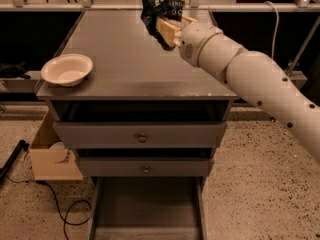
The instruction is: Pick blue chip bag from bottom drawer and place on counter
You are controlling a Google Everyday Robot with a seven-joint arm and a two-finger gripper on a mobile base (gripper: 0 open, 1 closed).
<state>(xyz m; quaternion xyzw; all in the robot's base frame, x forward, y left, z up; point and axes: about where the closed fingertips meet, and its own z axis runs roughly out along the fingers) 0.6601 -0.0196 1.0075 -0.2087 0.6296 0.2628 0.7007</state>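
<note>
gripper over middle of counter | blue chip bag in gripper | bowl on counter, left and nearer | bottom drawer well below gripper, nearer
</note>
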